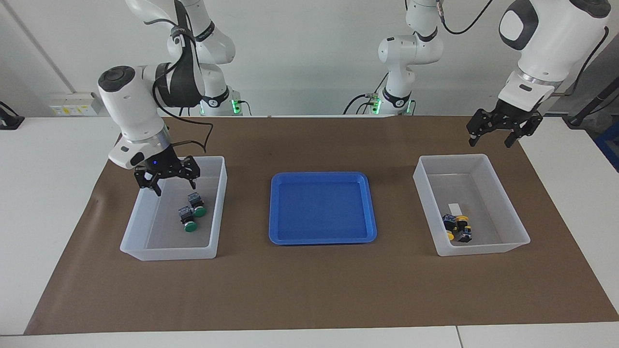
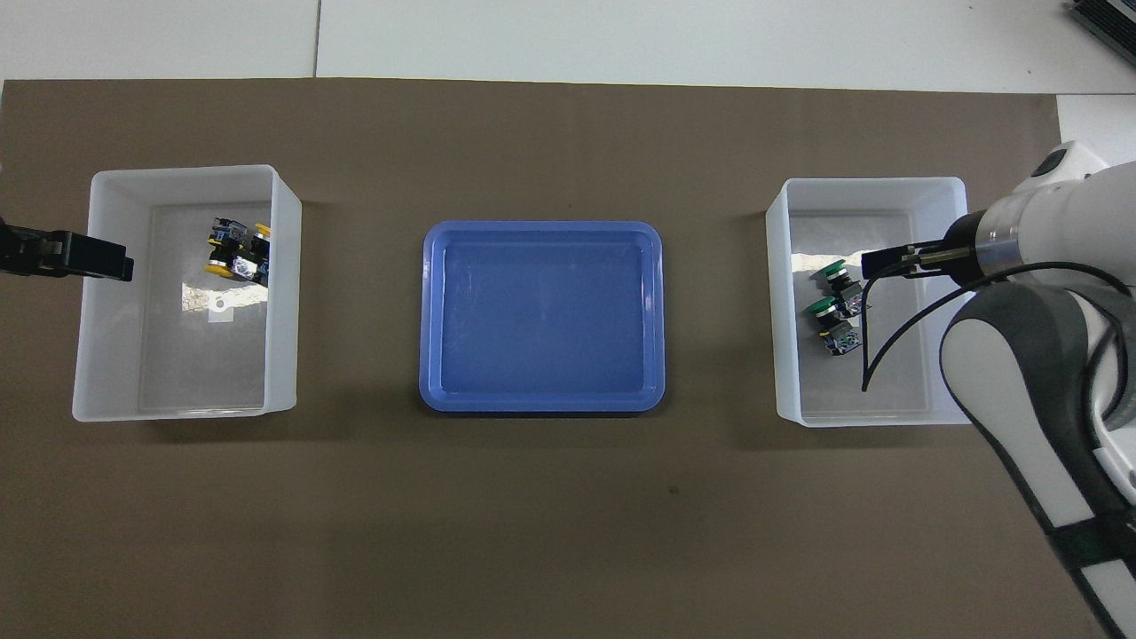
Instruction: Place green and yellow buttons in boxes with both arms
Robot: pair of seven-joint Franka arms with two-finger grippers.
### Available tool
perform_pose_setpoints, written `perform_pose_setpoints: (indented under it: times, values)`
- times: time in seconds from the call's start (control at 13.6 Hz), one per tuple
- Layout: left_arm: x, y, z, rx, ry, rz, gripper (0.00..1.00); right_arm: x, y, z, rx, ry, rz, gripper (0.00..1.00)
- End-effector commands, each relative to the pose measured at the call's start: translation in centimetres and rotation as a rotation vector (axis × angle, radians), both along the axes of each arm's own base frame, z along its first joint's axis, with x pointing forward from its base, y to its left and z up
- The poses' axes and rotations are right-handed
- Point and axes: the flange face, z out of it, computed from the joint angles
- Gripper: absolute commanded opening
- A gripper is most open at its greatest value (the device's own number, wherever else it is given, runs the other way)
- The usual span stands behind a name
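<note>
a shallow blue tray (image 1: 322, 208) sits bare in the middle of the brown mat (image 1: 309, 290), between the two boxes and apart from both. nothing lies on the mat between the tray and either box.

the box at the right arm's end (image 1: 145, 227) holds the two green buttons (image 1: 192, 218), lying side by side and touching, on their sides, caps pointing away from the robots and dark bodies toward them. the right gripper (image 1: 167, 182) hangs over the middle of that box's length, above the rim, fingers spread and holding nothing; it is clear of the buttons.

the box at the left arm's end (image 1: 508, 212) holds the two yellow buttons (image 1: 457, 227), huddled together at the end farther from the robots, tipped over with caps facing different ways. a small white label (image 1: 455, 209) lies on the floor just beside them; no writing on it can be read.

the left gripper (image 1: 500, 132) hangs in the air above that box's outer long side, about midway along it, fingers spread and empty.
</note>
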Motion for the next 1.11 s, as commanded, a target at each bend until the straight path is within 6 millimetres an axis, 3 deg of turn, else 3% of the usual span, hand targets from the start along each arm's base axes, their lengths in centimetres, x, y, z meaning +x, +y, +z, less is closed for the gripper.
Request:
perform_pose_setpoints:
  times: [0.0, 0.22, 0.37, 0.44, 0.52, 0.59, 0.66, 1.03]
  values:
    - [-0.6, 0.1, 0.0, 0.021, 0.011, 0.02, 1.0, -0.3, -0.6, 4.7, -0.009, 0.035, -0.062, 1.0]
    - [-0.6, 0.3, -0.1, 0.021, 0.015, 0.025, 1.0, -1.2, -1.7, 8.8, -0.016, 0.068, -0.101, 1.0]
    - [-0.7, 0.3, 0.0, 0.021, 0.017, 0.025, 1.0, -1.9, -1.7, 10.3, -0.031, 0.092, -0.097, 1.0]
    - [-0.7, 0.3, 0.0, 0.021, 0.017, 0.025, 1.0, -2.4, -2.8, 10.9, -0.031, 0.096, -0.119, 1.0]
    - [-0.7, 0.3, -0.1, 0.021, 0.017, 0.025, 1.0, -2.5, -2.5, 10.7, -0.032, 0.103, -0.118, 1.0]
    - [-0.7, 0.4, -0.3, 0.021, 0.019, 0.026, 1.0, -2.9, -3.9, 10.7, -0.021, 0.126, -0.141, 1.0]
    - [-0.7, 0.4, -0.2, 0.02, 0.019, 0.028, 1.0, -3.5, -4.1, 10.6, -0.016, 0.144, -0.141, 1.0]
    - [-0.8, 0.6, -0.3, 0.02, 0.017, 0.031, 1.0, -4.2, -4.1, 11.4, -0.011, 0.154, -0.137, 1.0]
